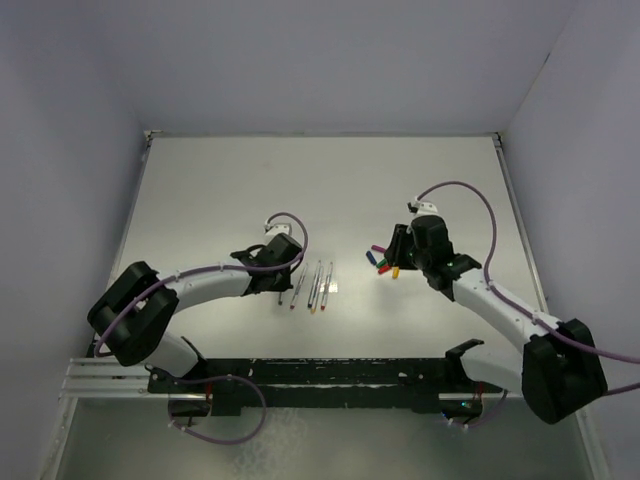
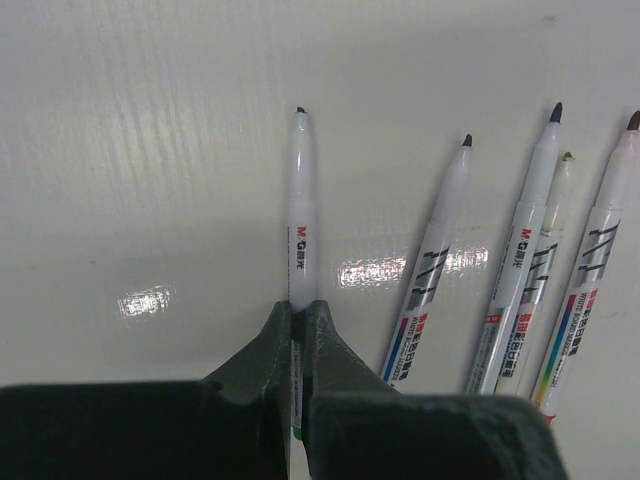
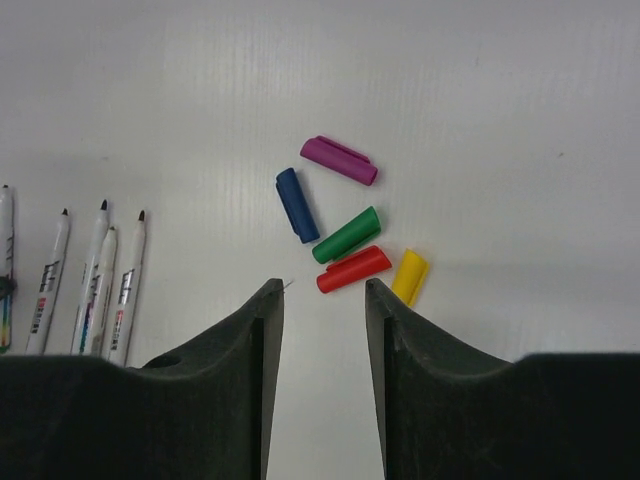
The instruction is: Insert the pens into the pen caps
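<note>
Held pen: I have one silvery-white pen (image 2: 300,220) pinched near its middle. Much of the barrel sticks out straight ahead of the fingers.
Left gripper: the left gripper (image 2: 297,330) is clamped tight on that barrel, with no gap showing beside it.
Loose pens: four loose pens (image 2: 520,250) lie just to the right of my left gripper, fanned out. The two middle ones touch.
Pen caps: five pen caps (image 3: 346,235) sit bunched just ahead of my right gripper. The red cap (image 3: 353,269) is nearest the gap. The yellow cap (image 3: 409,277) lies ahead of the right finger. The green cap, the blue cap (image 3: 294,205) and the purple cap (image 3: 339,160) lie farther out.
Right gripper: the right gripper (image 3: 322,295) is partly open and holds nothing.
Surface: a glossy white table (image 1: 220,180) with faint ribbing and soft light reflections.
Room: plain pale lavender walls (image 1: 300,60) close in on three sides.
Only in the top view: both arms reach inward, pens under the left and caps under the right, well apart.
Only in the left wrist view: the printed barrels and a dark, greenish tip on the held pen. I cannot tell whether it touches the table.
Clearest in the right wrist view: the individual cap colours.
Long axis: every pen's tip points away from my left gripper, and the loose ones lean slightly right.
</note>
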